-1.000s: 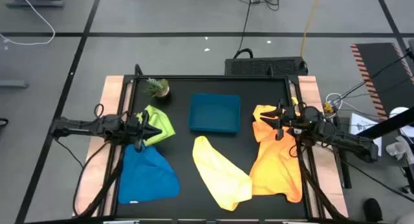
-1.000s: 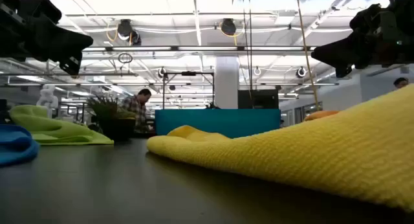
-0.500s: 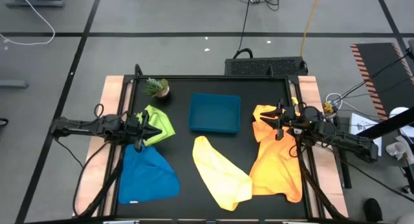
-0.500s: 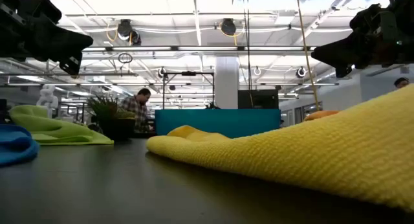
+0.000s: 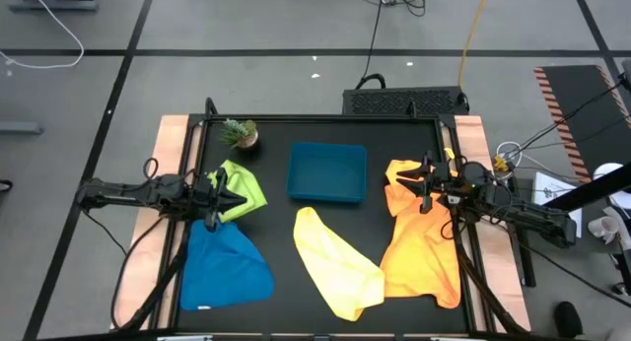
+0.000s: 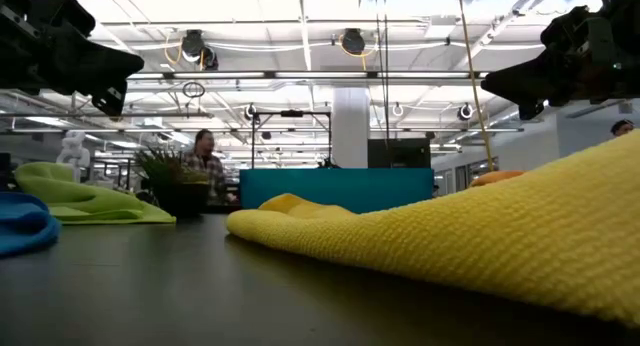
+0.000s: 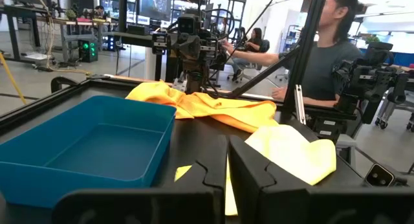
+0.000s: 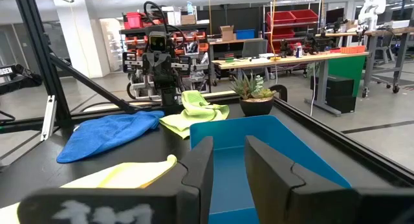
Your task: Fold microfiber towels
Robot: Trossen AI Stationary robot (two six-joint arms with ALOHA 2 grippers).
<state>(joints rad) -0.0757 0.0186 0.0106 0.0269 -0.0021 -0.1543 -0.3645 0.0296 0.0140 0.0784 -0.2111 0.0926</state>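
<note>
Tray inspection: nothing in it.
I see the teal tray holding no towel; lime and blue towels lie left of it, yellow in front, orange right. Left gripper shut; right gripper narrowly parted, seemingly holding nothing.

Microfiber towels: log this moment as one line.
left gripper: shut, empty, over lime green towel | right gripper: open, empty, over orange towel
</note>
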